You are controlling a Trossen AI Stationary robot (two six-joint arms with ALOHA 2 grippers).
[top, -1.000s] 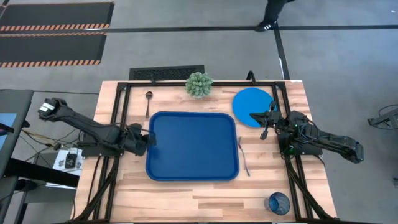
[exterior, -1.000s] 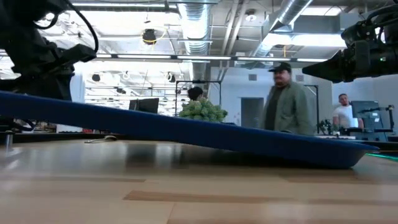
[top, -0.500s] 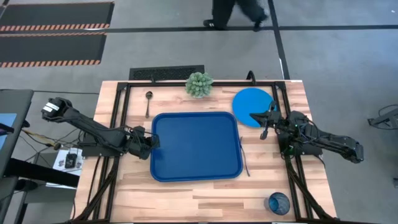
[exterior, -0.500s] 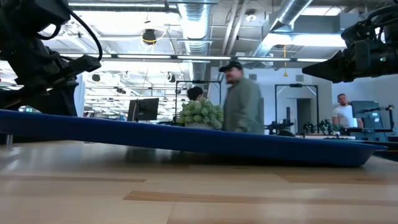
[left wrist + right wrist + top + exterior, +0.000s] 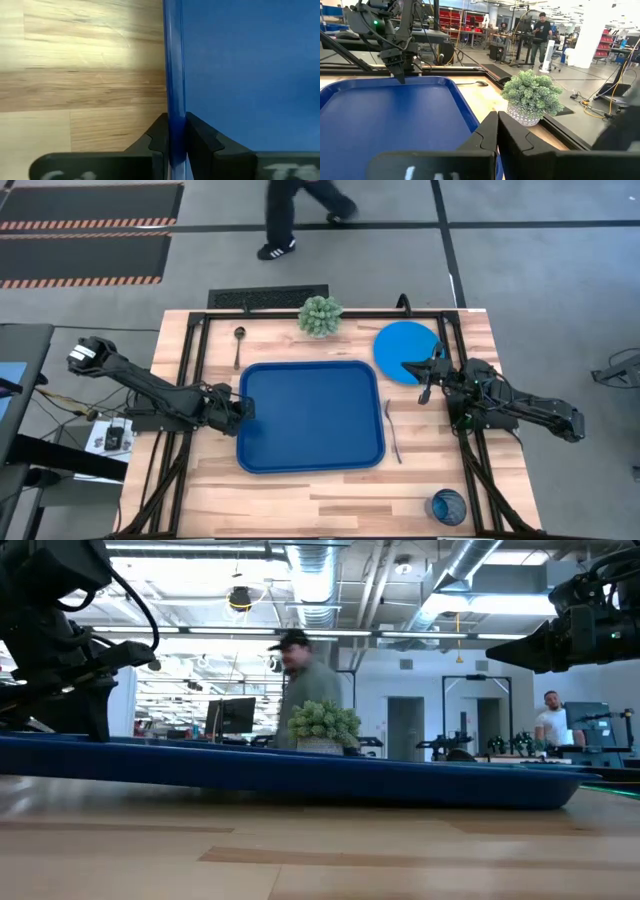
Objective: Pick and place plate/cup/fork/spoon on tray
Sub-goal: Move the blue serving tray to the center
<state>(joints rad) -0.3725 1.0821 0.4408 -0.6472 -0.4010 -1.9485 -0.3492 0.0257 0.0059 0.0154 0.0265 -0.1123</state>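
The dark-blue tray [image 5: 310,416] lies mid-table. My left gripper [image 5: 243,408] is shut on its left rim. The blue plate [image 5: 403,346] lies at the far right. My right gripper [image 5: 424,380] hangs shut above the plate's near-right edge, high over the table in the low view [image 5: 505,652]. I see no touch. The fork [image 5: 392,430] lies on the wood just right of the tray. The dark spoon [image 5: 238,343] lies at the far left. The translucent cup [image 5: 449,506] stands at the near right. My left gripper pinches the tray's left rim [image 5: 174,107] between its two fingers, about midway along that side. One finger [image 5: 200,140] is on the tray's inner side and the other is on the outer side. The fingers come from the table's left, across the rim. The tray's left end [image 5: 40,752] sits slightly raised and its right end [image 5: 560,790] is on the table.
A potted green plant [image 5: 320,315] stands at the far edge behind the tray. A black frame runs along the table's sides. A person walks on the floor beyond the table [image 5: 305,690].
My left gripper has come down with the tray's left rim, and the tray has gone from clearly tilted to nearly level while its right end stayed on the table. The tray slid a little toward the table's right, then back toward the left. The person walked leftward behind the table.
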